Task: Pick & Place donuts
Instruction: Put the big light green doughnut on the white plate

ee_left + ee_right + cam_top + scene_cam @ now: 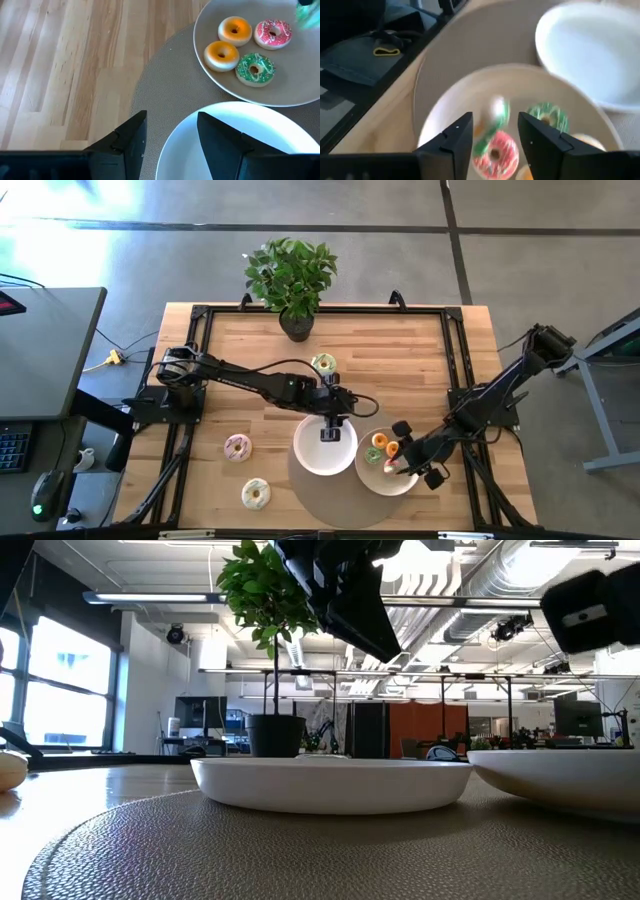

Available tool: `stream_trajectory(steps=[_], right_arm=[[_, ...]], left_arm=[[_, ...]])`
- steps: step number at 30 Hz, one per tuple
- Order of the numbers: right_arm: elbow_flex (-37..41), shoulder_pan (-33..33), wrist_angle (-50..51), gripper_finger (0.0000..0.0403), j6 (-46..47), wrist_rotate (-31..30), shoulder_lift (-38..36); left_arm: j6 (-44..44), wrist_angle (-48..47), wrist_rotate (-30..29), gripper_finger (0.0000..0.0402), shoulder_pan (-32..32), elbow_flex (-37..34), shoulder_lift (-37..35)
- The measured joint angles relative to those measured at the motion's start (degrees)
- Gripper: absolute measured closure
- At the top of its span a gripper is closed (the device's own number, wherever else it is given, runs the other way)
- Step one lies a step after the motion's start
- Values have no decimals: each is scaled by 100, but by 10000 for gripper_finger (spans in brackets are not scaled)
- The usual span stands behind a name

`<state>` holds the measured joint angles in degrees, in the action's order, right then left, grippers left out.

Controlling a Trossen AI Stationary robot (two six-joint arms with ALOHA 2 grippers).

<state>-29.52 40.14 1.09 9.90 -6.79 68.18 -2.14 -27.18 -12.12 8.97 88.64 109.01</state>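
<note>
Four donuts lie on the right white plate (295, 95): two orange (235, 30) (221, 55), one pink (273, 33) and one green (255, 69). My right gripper (398, 458) (495, 120) hovers open over that plate. A blurred green-and-white donut (496, 116) shows just past its fingertips, and I cannot tell whether it touches anything. My left gripper (333, 427) (171, 116) is open above the rim of the bare left plate (312, 455). Three more donuts lie on the wood: green-white (323, 363), pink (237, 447) and pale yellow-green (255, 493).
Both plates sit on a round grey-brown mat (165, 75) at the table's near middle. A potted plant (292, 278) stands at the far edge. The black frame rail (200, 340) runs around the tabletop. Bare wood lies left of the mat (60, 65).
</note>
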Motion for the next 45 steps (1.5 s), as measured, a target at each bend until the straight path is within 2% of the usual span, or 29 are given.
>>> stream_trajectory(steps=[7,14,16,21,25,29,32,36,41,45], right_arm=[[0,-99,-220,219,-761,-670,149],[0,-423,-261,214,-893,177,512],[0,-510,-265,214,-934,29,533],[0,-785,-532,214,-1662,-781,533],[0,-1134,-1120,214,-2051,-835,533],[0,-1576,-1748,214,-2052,-1014,533],[0,-2019,-2050,214,-2081,-997,547],[2,-2664,-2613,214,-2174,-170,796],[-46,-3362,-4041,214,-2265,455,1559],[-474,-3850,-4282,214,-2270,693,2331]], left_arm=[[-429,-67,-27,229,2,2,0],[-1049,-693,402,229,3,4,-2],[-1223,-845,404,229,4,4,-12],[-1656,-1346,419,229,3,9,-261],[-2108,-1864,578,229,4,11,-535],[-2281,-2521,620,229,50,4,-926],[-2317,-2995,387,229,108,3,-1232],[-2569,-3524,-394,229,193,17,-1664],[-3187,-4348,-1359,229,407,-19,-2158],[-3486,-4731,-1856,229,509,-6,-2273]])
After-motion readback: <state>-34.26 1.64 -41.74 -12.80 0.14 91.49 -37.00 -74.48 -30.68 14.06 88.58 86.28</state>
